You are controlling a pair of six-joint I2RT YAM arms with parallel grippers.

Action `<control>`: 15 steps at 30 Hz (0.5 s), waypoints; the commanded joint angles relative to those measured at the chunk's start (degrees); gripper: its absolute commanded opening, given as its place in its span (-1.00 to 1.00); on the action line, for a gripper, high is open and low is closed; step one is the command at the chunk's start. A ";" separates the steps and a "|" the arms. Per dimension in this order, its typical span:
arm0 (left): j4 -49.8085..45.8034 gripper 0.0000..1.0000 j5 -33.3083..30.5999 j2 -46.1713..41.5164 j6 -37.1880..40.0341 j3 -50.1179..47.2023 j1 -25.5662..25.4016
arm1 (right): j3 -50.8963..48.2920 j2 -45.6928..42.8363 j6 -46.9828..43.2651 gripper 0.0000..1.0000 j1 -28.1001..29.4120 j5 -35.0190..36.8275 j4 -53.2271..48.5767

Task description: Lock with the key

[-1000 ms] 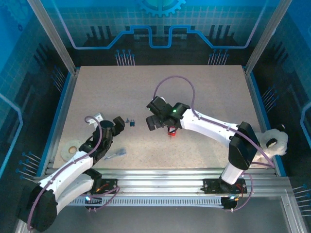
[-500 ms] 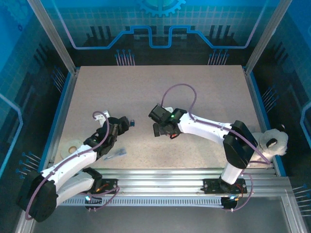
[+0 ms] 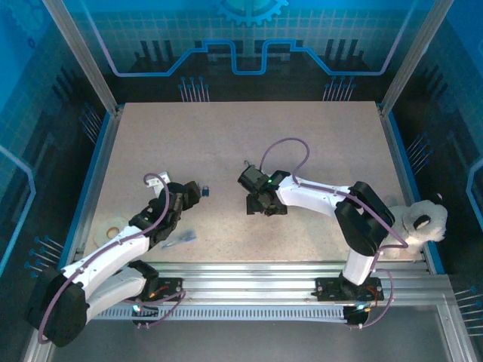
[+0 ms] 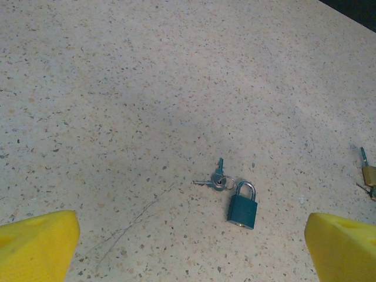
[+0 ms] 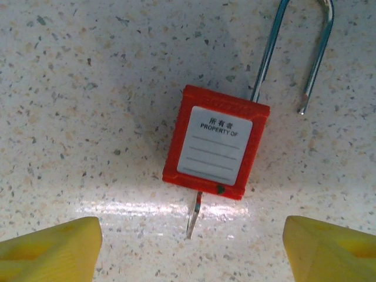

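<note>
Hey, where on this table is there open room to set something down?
The far half of the table, beyond the left gripper and right gripper, is bare; so is the near strip between the two arms, except for the clear plastic bag by the left arm. Crowded: the middle, with the key, teal padlock and red padlock, and the left edge by the white roll.

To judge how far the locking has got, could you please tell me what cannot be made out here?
- Right wrist view: the red padlock has its shackle bend cut off by the top edge; whether the metal sliver under it is a key is unclear.
- Left wrist view: the brass padlock is cut by the right edge.
- Top view: the right gripper covers the red padlock; the key is too small to make out.
</note>
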 commanded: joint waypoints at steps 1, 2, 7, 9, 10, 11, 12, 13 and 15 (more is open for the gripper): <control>-0.36 0.99 -1.13 -0.97 1.22 0.99 -0.35 | -0.93 0.70 1.06 0.53 -0.90 -1.00 1.73; -0.38 0.98 -1.10 -1.03 1.19 1.01 -0.38 | -1.01 0.77 1.08 0.52 -1.19 -0.89 1.80; -0.22 0.99 -0.69 -1.05 1.31 1.01 -0.36 | -1.40 1.23 1.40 0.49 -2.55 -1.09 2.32; -0.24 0.98 -0.53 -1.05 1.31 0.98 -0.35 | -1.55 1.71 1.39 0.48 -2.81 -1.28 2.53; -0.25 0.98 -0.52 -1.01 1.31 1.01 -0.38 | -1.48 2.06 1.29 0.43 -2.89 -1.50 2.68; -0.28 0.99 -0.53 -1.01 1.30 0.96 -0.39 | -1.41 2.40 1.18 0.42 -3.07 -1.81 2.70; -0.22 0.98 -0.60 -0.97 1.31 0.99 -0.38 | -1.37 2.66 1.18 0.42 -3.15 -1.87 2.77; -0.19 0.99 -0.51 -0.97 1.31 0.91 -0.42 | -1.37 2.88 1.14 0.42 -3.25 -2.02 2.87; -0.17 0.99 -0.45 -0.99 1.36 0.89 -0.37 | -1.58 3.08 1.12 0.42 -3.50 -2.05 3.24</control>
